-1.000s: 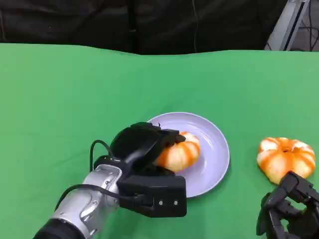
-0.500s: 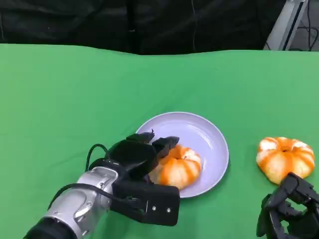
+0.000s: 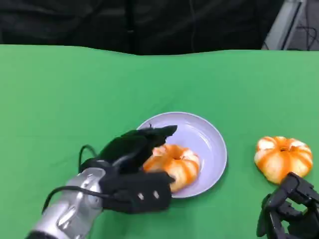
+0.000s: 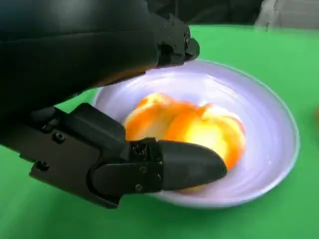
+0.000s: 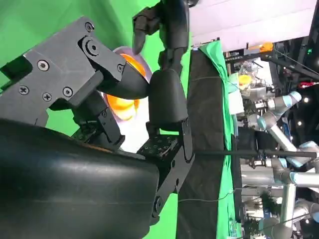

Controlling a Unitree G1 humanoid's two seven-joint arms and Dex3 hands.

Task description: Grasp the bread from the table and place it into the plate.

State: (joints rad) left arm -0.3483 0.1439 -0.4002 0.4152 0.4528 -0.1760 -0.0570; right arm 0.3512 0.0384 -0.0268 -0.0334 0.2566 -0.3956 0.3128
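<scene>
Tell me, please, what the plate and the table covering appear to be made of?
The plate looks like smooth lavender plastic or glazed ceramic: an even colour with a soft sheen along its rim; which of the two is unclear. The table covering looks like matte green cloth or felt: flat, without glare.

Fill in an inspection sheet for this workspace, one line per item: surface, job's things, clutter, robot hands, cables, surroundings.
Surface: green table cloth.
Job's things: one bread lies in the lavender plate; a second bread sits on the cloth beside the plate, apart from it.
Clutter: nothing seen.
Robot hands: left robot hand open around the plated bread; right robot hand near the second bread, holding nothing, fingers curled.
Cables: black cable looping at the left wrist.
Surroundings: dark backdrop behind the table.
</scene>
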